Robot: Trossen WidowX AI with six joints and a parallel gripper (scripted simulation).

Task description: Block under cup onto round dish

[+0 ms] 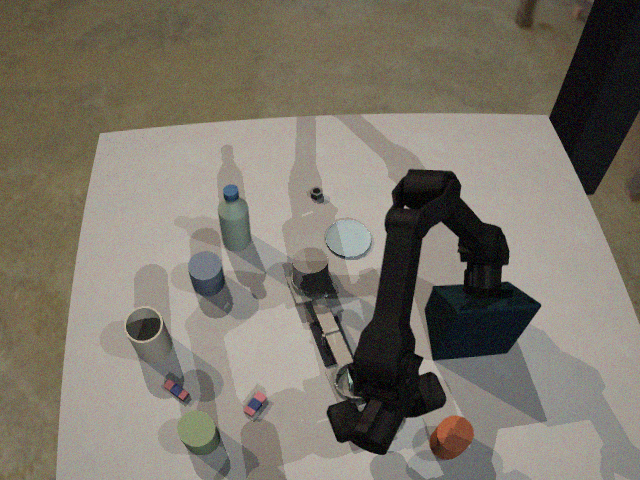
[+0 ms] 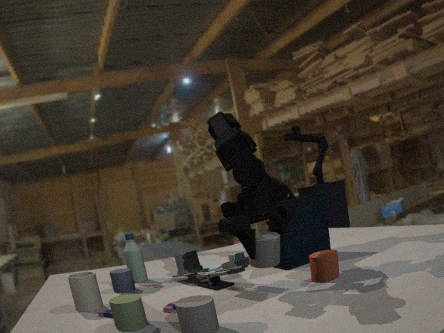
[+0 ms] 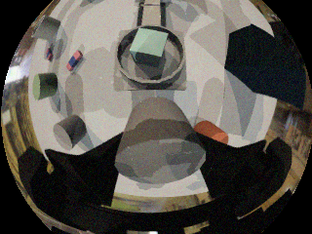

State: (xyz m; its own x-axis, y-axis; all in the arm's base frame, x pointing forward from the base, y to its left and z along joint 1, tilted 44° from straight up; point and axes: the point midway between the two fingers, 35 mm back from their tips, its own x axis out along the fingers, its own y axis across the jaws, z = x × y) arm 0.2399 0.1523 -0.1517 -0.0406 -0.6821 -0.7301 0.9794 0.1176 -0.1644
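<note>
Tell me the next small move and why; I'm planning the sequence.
Probably set the held cup down on bare table, away from the dish: the gripper is shut on it, and the green block sits uncovered on the balance end.
</note>
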